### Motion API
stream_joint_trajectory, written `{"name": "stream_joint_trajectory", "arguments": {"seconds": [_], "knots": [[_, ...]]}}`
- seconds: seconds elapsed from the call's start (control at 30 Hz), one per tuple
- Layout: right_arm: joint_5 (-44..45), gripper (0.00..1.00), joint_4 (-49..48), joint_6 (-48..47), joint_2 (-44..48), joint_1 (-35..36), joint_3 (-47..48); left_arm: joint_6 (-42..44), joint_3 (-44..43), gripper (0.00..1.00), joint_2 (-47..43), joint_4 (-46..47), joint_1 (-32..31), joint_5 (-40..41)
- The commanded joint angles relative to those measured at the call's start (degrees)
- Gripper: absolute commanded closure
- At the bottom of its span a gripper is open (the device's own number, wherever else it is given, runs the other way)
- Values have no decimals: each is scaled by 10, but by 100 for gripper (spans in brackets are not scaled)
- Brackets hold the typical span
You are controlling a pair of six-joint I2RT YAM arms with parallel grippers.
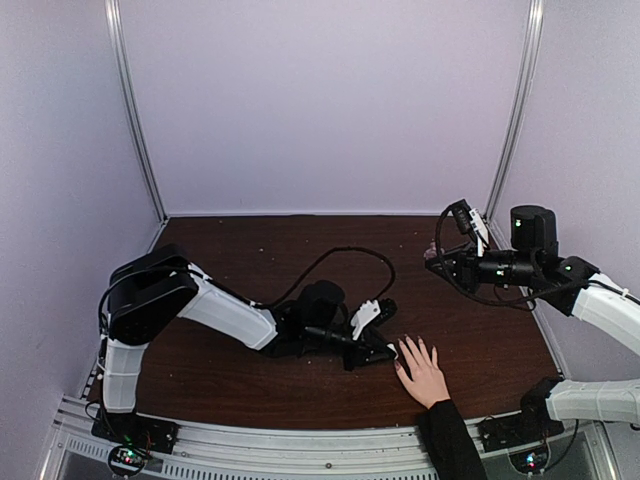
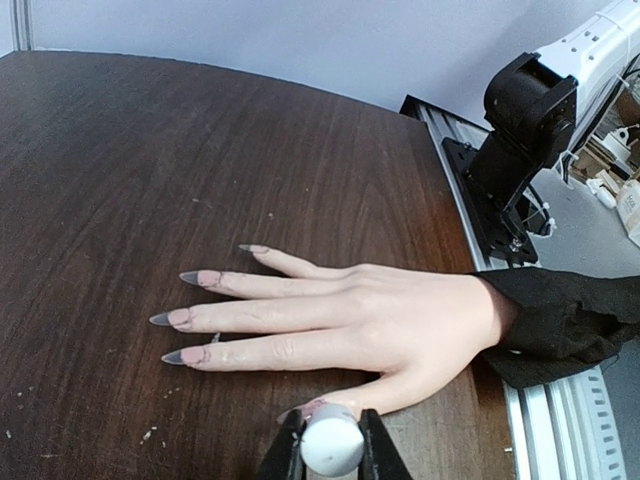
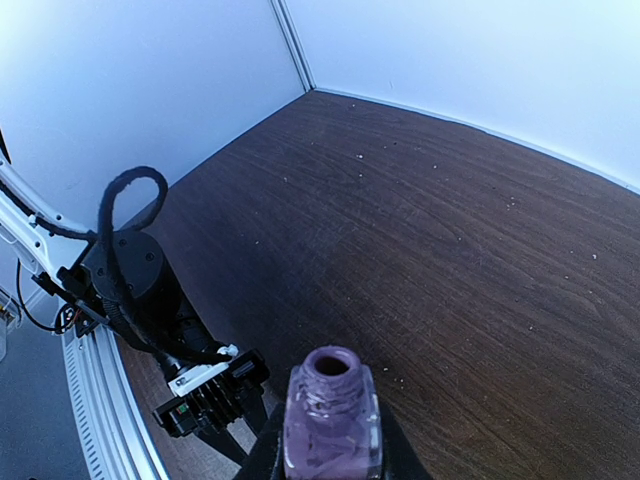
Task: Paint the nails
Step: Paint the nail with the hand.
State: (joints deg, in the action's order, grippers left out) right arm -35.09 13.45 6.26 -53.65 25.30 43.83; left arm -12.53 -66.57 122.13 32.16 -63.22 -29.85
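Observation:
A light-skinned hand (image 1: 425, 372) with a black sleeve (image 2: 570, 320) lies flat on the brown table, fingers spread. In the left wrist view the hand (image 2: 400, 320) shows long pointed nails (image 2: 172, 318), pink with grey tips. My left gripper (image 2: 332, 452) is shut on a pale round cap (image 2: 332, 440), right at the thumb's nail (image 2: 305, 408); any brush below the cap is hidden. In the top view the left gripper (image 1: 385, 352) sits at the hand's left side. My right gripper (image 3: 332, 450) is shut on an open bottle of purple polish (image 3: 332, 420), held raised at the right (image 1: 432, 258).
A black cable (image 1: 340, 255) loops over the table behind the left arm. The metal rail (image 1: 300, 440) runs along the near edge, with the right arm's base (image 2: 520, 130) beside the sleeve. Pale walls close the back and sides.

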Motion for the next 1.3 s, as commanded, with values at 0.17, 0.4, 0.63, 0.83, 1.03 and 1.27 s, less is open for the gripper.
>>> {"name": "stream_joint_trajectory", "arguments": {"seconds": [0.17,0.4,0.63,0.83,1.03,1.27], "knots": [[3,100,-19,4,3,-3,-3,16,-23,100,14,-11,-3,-1],[4,100,-19,4,3,-3,-3,17,-26,100,18,-12,-3,0],[5,100,-20,4,3,-3,-4,16,-31,100,23,-16,-3,1],[5,100,-20,4,3,-3,-5,16,-34,100,24,-18,-3,7],[5,100,-21,4,2,-3,-6,16,-39,100,28,-22,-3,14],[7,100,-20,3,3,-4,-5,16,-38,100,30,-24,-3,13]]}}
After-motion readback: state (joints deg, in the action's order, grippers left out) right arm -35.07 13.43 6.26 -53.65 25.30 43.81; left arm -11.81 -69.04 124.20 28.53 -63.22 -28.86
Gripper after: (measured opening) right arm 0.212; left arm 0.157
